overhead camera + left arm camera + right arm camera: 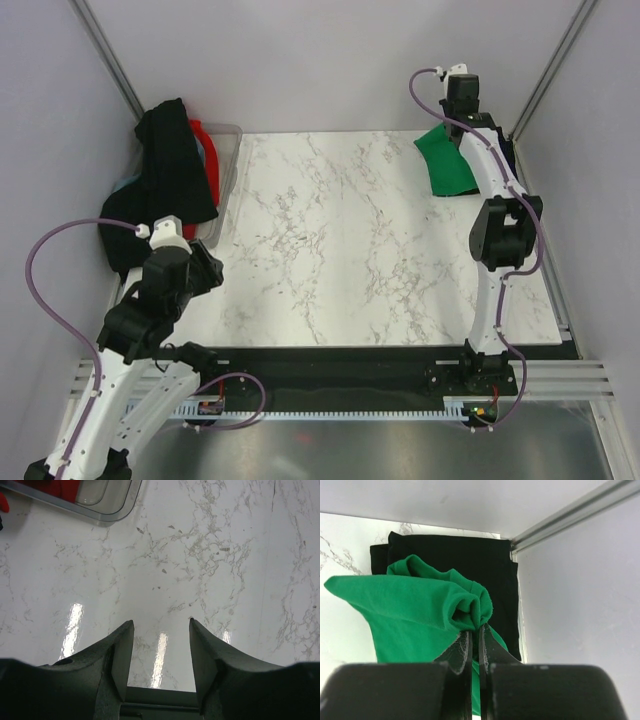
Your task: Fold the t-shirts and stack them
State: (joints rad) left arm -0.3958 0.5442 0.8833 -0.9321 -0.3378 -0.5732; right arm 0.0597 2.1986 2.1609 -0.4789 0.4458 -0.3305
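My right gripper (pixel 476 630) is shut on a bunched fold of the bright green t-shirt (pixel 410 610). It holds the shirt up over a folded black t-shirt (pixel 470 555) that lies in the table's back right corner. In the top view the green shirt (pixel 446 165) hangs beside the right arm, whose wrist (pixel 459 100) hides the fingers. A black t-shirt (pixel 170 165) and a red t-shirt (pixel 207 150) are draped over the plastic tub (pixel 229 160) at the back left. My left gripper (pixel 161 625) is open and empty, well above bare marble, and also shows in the top view (pixel 205 268).
The marble table (pixel 350 240) runs between the arms. The tub's corner (pixel 107 507), with red cloth (pixel 55 487) in it, lies ahead and left of the left gripper. A metal rail (pixel 570 515) and grey walls close in the back right corner.
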